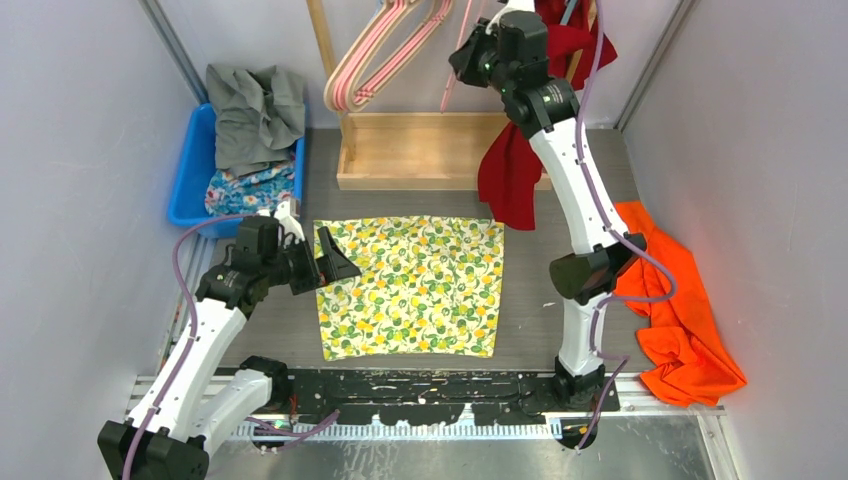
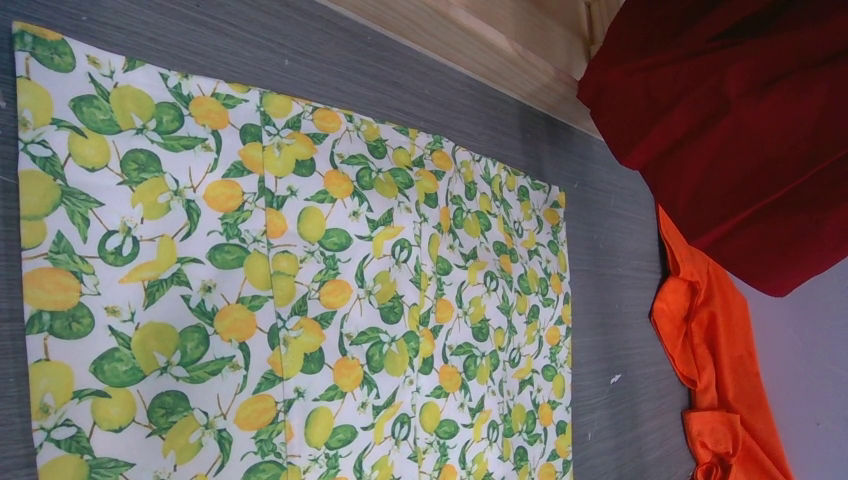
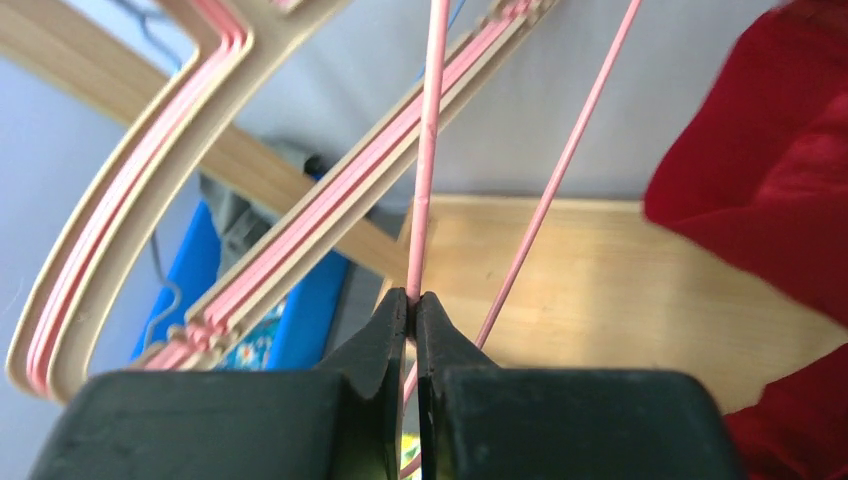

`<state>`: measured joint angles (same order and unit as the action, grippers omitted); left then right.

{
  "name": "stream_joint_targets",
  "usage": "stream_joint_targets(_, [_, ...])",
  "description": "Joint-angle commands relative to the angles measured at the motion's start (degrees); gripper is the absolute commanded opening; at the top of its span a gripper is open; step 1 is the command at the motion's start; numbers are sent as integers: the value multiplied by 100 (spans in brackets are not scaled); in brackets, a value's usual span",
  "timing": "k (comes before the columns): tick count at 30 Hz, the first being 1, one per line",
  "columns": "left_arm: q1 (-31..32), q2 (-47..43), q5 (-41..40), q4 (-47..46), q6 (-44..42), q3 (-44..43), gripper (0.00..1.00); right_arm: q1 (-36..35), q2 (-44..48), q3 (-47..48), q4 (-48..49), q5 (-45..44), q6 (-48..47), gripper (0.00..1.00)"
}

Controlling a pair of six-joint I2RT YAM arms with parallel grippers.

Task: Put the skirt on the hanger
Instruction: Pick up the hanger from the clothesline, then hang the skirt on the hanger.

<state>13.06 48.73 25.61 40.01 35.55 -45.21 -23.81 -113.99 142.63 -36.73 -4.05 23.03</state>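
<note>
While the lemon-print skirt [image 1: 420, 290] lies spread flat on the table [image 1: 540, 330] in front of the two arm bases, the hanger it must go on is up at the wooden rack [image 1: 420, 150] at the far side, so the coming move turns on the gap between the two. In the top view the skirt lies at about 7 o'clock from the right hand [image 3: 412, 305], well apart from it and lower. That hand is pinched shut on a thin pink wire hanger [image 3: 428, 150], whose gripped rod runs nearly from 12 to 6 o'clock in the right wrist view; a second thin pink rod slants off toward 1 o'clock beside it. The thicker cream-and-pink hangers [image 1: 375, 60] hang at about 9 o'clock from the hand and are not held. The left hand [image 1: 340, 258] is much the nearer to the cloth: it hovers with its jaws wide apart at the skirt's 10 o'clock corner, holding nothing, and does not touch the fabric. The skirt's far and near edges run from 9 to 3 o'clock; which of them is the waist is not clear. A red garment [image 1: 510, 180] hangs from the rack between the right hand and the skirt, and would likely lie close to any path bringing the hanger down toward 7 o'clock. By this judgement the hanger is only just taken, and the skirt is not yet lifted.
</note>
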Motion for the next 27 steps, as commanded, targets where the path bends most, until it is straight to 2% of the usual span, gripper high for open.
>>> stream_joint_targets(1, [15,-131,100,-209,-39,-62,100,0,652,-603,272,1239,317,1])
stream_joint_targets(8, [6,-146,60,-145,-48,-132,100,-160,2178,-3038,1099,2012,731,1])
stream_joint_targets(20, [3,-268,-88,126,-67,-422,100,-884,4840,-6322,1337,1982,1204,1])
stream_joint_targets(23, [-2,-319,-138,280,-104,-562,100,-1275,5279,-7033,1404,1835,1428,1])
stream_joint_targets(27, [-1,-407,-214,592,-144,-825,100,-2275,5545,-8012,1847,1243,1717,1])
